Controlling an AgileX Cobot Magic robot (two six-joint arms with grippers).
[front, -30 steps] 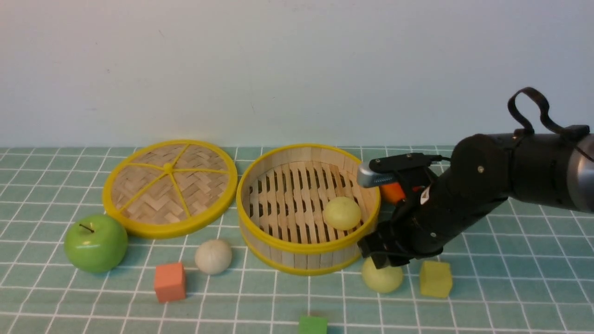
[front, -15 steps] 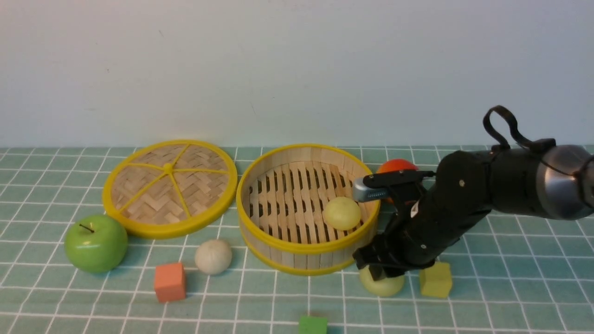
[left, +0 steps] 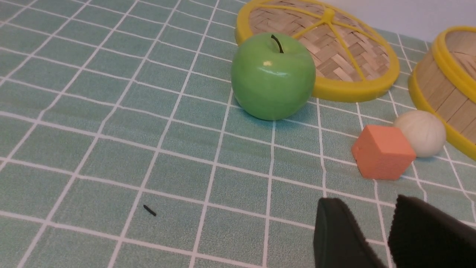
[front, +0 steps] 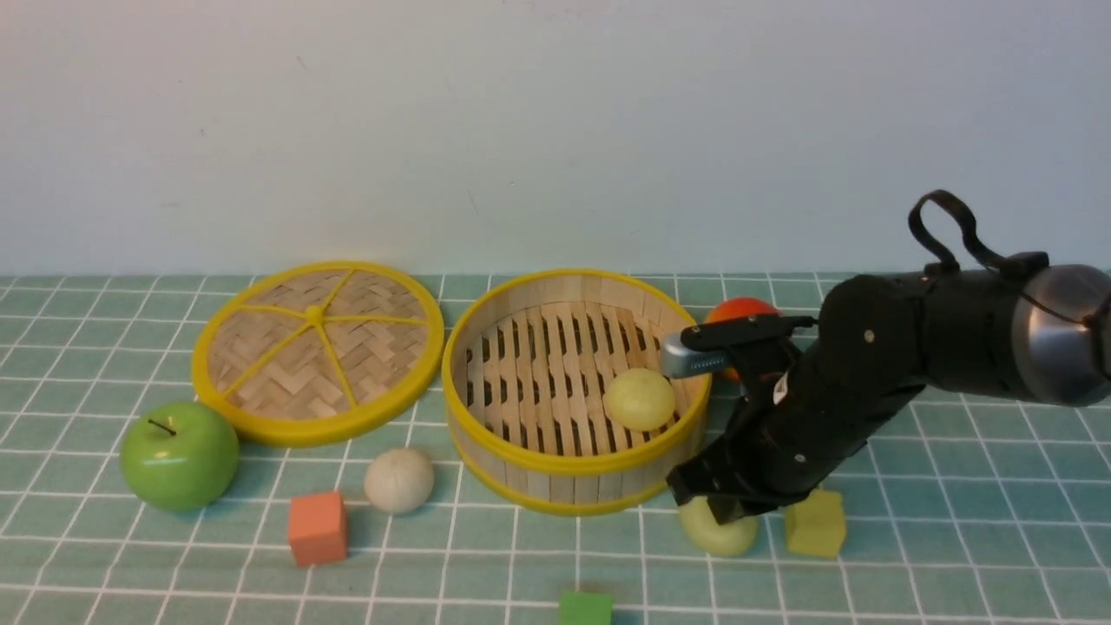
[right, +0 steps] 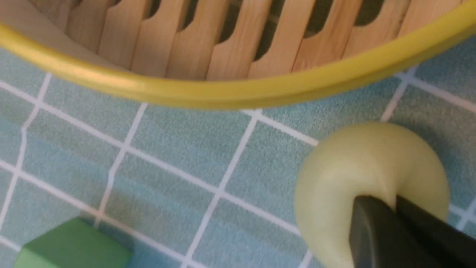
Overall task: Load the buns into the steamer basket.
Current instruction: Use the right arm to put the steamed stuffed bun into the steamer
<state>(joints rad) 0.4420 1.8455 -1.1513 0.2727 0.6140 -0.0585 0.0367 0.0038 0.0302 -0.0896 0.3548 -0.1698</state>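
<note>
The only label in sight is a small white sticker [front: 779, 391] on the right arm, too small to read.

The steamer basket [front: 573, 464] stands on the checked green cloth [front: 955, 521]. One yellow-green bun, the basket bun [front: 640, 398], sits on the right part of its slatted floor, near the inner wall; the slats left of it lie uncovered. Just outside the basket's front right wall lies the pinched bun [right: 357, 163]. The right gripper [right: 392, 204] has its fingers closed almost together and sunk into this bun's soft top, which dents around them. The yellow cube [front: 816, 523] sits just beside this bun on the side away from the basket, so the bun is hemmed between wall and cube.

The off-white bun [front: 398, 480] rests near the basket's front left wall, with the orange cube [front: 318, 527] just beside it. The left gripper [left: 366, 212] hovers over bare cloth near that cube, fingers apart and holding nothing.

The woven lid [front: 286, 373] lies left of the basket, rims close together; whether they touch is unclear. The green apple [front: 179, 453] sits in front of the lid's left edge, the red-orange fruit [front: 738, 310] behind the basket's right rim, the green cube [front: 585, 608] in front of the basket.
</note>
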